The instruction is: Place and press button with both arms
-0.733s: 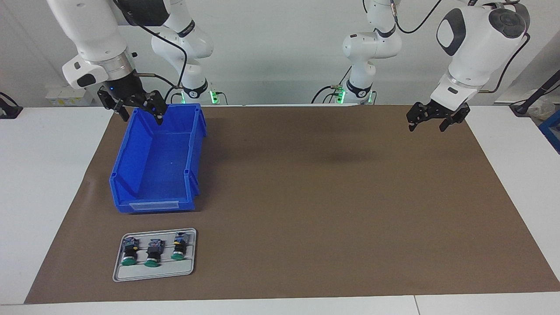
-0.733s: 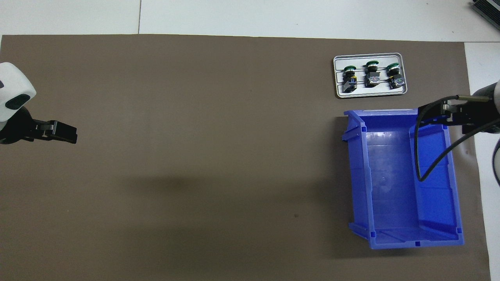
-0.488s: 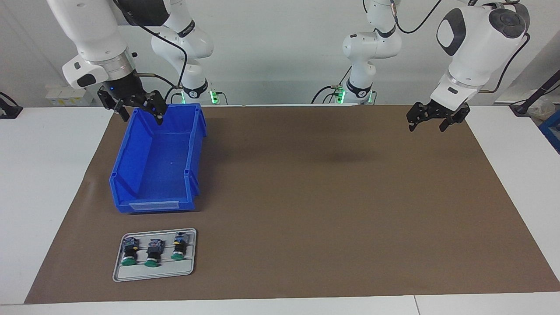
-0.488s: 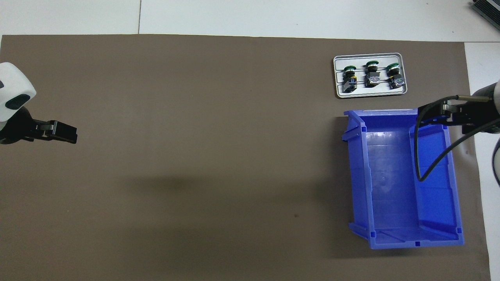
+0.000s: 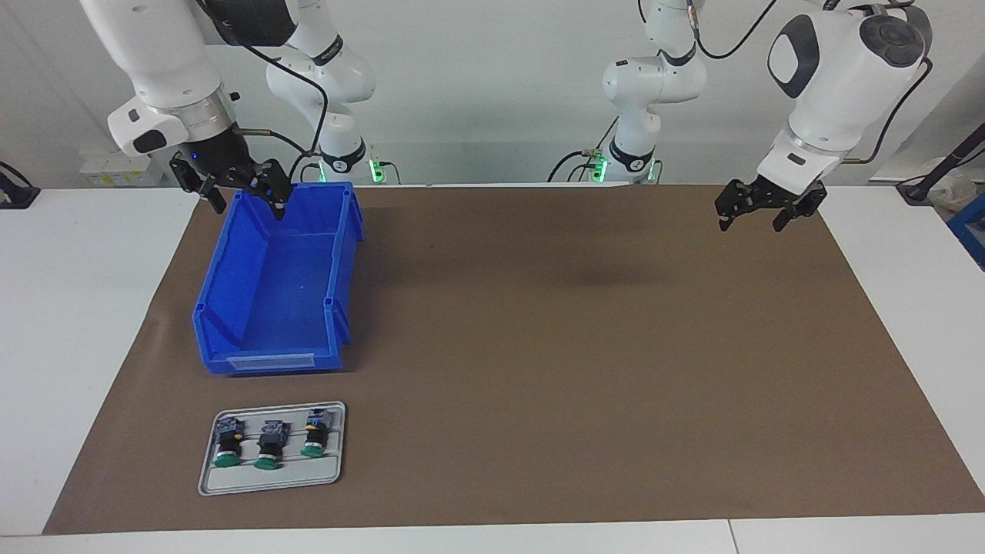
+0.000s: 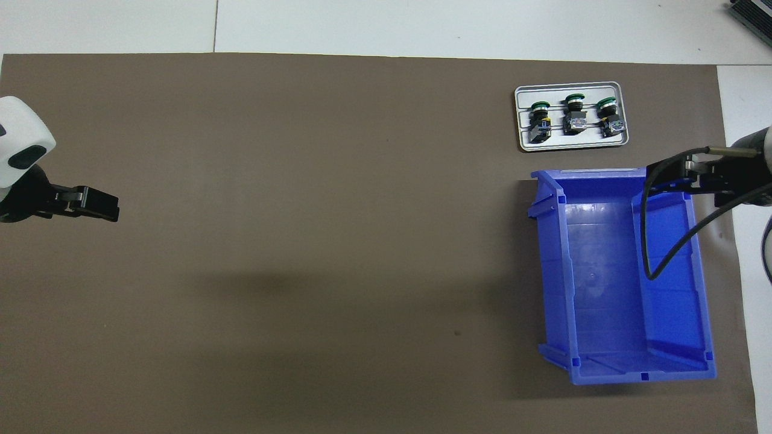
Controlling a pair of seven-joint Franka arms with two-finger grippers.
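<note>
We saw a dull brown mat spread over a white table. On it stood a bright blue bin, plain but for a paler strip on its low end wall. The small tray was light grey, and the three buttons on it each had a green cap, a black body and a blue-grey block at the rear. The arms were white with black joint patches, and we noted black cables, silver wrist rings and black grippers.
</note>
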